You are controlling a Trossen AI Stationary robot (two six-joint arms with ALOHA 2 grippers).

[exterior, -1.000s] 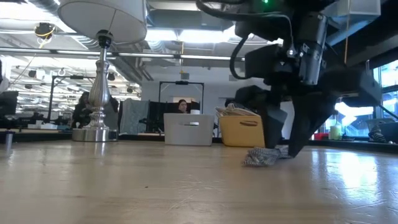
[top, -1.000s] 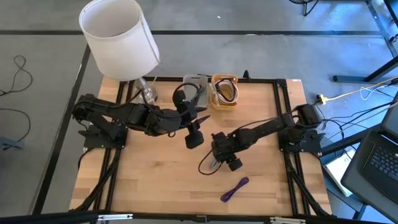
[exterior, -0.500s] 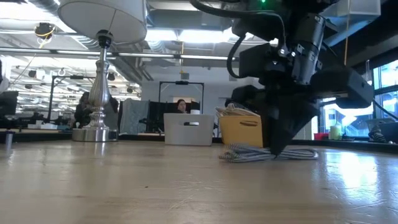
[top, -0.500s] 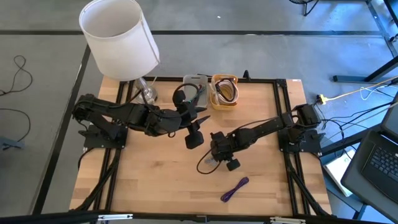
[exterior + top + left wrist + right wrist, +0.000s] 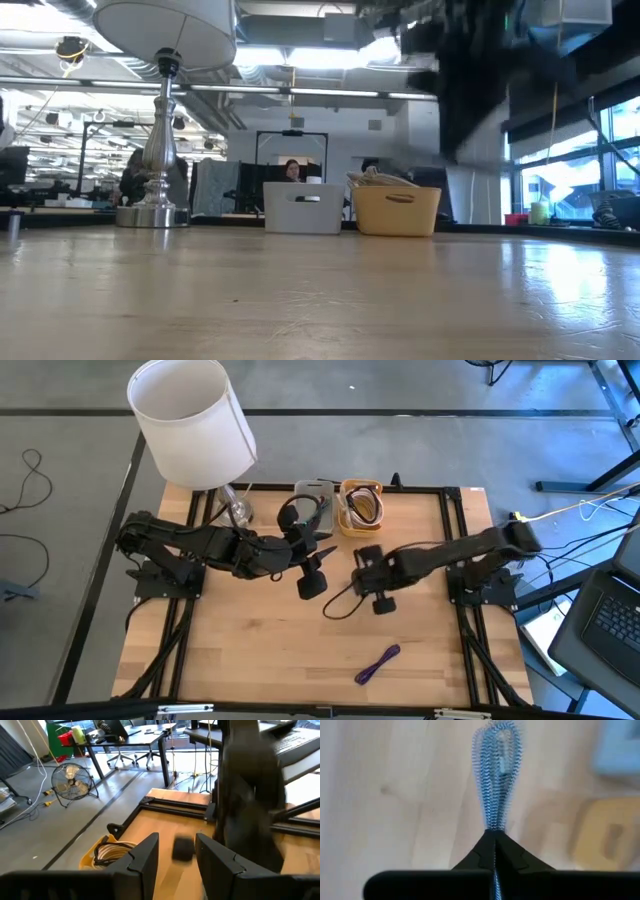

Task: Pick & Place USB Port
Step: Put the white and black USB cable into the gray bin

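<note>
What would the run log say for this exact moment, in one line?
right gripper: shut on braided cable, lifted off table | left gripper: open, waiting near yellow bin

no legible text, label, brand, number or sign is found in any view. no printing is seen on the lamp shade (image 5: 190, 420), the grey bin (image 5: 303, 208) or the yellow basket (image 5: 398, 211). nothing readable is carried by the wooden table (image 5: 250, 640). no marking can be made out on the arms. the laptop keyboard (image 5: 612, 622) at the edge of the high view is too small for its keys to be read. items on the desks of the room behind are too small or blurred for any writing to be told.
</note>
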